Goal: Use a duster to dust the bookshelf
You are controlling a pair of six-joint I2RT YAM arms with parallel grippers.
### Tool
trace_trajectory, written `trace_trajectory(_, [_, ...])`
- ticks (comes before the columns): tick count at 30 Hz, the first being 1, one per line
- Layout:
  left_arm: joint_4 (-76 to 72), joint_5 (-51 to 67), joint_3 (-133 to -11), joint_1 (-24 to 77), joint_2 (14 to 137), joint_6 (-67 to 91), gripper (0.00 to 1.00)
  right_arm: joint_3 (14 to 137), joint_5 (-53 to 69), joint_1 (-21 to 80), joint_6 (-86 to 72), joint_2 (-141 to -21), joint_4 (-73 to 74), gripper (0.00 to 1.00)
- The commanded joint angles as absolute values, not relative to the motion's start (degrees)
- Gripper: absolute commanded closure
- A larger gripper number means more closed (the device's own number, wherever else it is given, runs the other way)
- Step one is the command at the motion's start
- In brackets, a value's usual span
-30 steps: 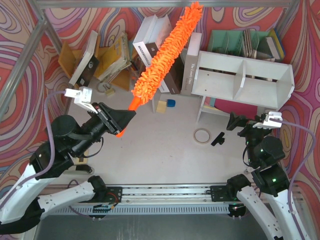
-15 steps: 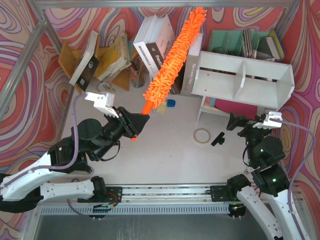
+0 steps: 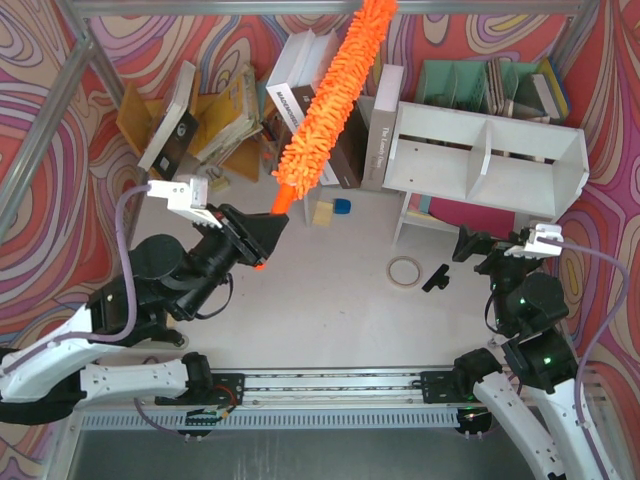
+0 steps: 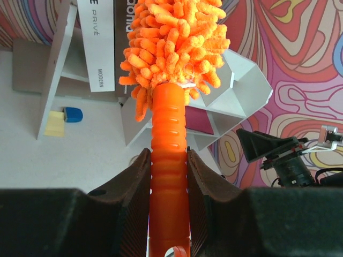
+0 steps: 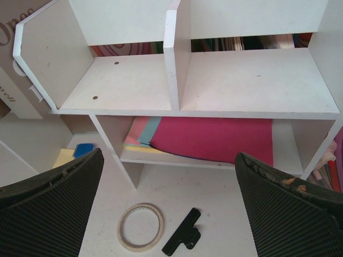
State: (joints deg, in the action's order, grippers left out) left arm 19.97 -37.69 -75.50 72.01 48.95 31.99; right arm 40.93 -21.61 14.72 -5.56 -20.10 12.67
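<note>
My left gripper [image 3: 262, 238] is shut on the smooth handle of the orange duster [image 3: 330, 100] and holds it in the air, its shaggy head slanting up to the far right over the books. In the left wrist view the handle [image 4: 169, 155] stands between both fingers. The white bookshelf [image 3: 485, 155] stands at the right with two open compartments; the duster head is left of it and apart from it. The right wrist view shows the bookshelf [image 5: 177, 80] from the front. My right gripper [image 3: 480, 250] is open and empty in front of the shelf.
Books and a brown holder [image 3: 215, 115] lean at the back left. A mint-green organizer [image 3: 480, 85] stands behind the shelf. A tape ring [image 3: 404, 270] and a black clip [image 3: 436, 277] lie on the table. Pink and coloured sheets [image 5: 211, 139] lie on the shelf's lower level. A yellow block and blue eraser [image 3: 342, 206] lie near the books.
My left arm has swung back a little to the left, and the duster head has moved left and up, away from the bookshelf. The right arm has not moved.
</note>
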Motion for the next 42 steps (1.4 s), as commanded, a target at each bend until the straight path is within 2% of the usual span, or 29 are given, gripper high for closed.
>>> trace_trajectory(1, [15.5, -39.1, -72.8, 72.6, 49.7, 35.8, 1.00, 40.8, -22.2, 15.0, -4.4, -19.2, 9.8, 0.01])
trace_trajectory(9, [15.2, -40.5, -69.7, 73.9, 51.9, 40.4, 1.00, 40.7, -22.1, 14.9, -4.5, -19.0, 9.8, 0.01])
trace_trajectory(18, [11.8, -41.7, -76.1, 75.3, 52.5, 32.7, 1.00, 40.6, -22.0, 14.9, -4.5, -18.6, 10.0, 0.01])
trace_trajectory(32, [6.3, -33.9, -80.3, 79.1, 55.7, 26.2, 1.00, 40.4, -21.8, 14.9, -4.5, -18.6, 9.9, 0.01])
trace_trajectory(42, [9.2, -47.5, -81.9, 83.2, 59.6, 25.9, 1.00, 40.5, -21.9, 14.9, -4.6, -18.2, 10.1, 0.01])
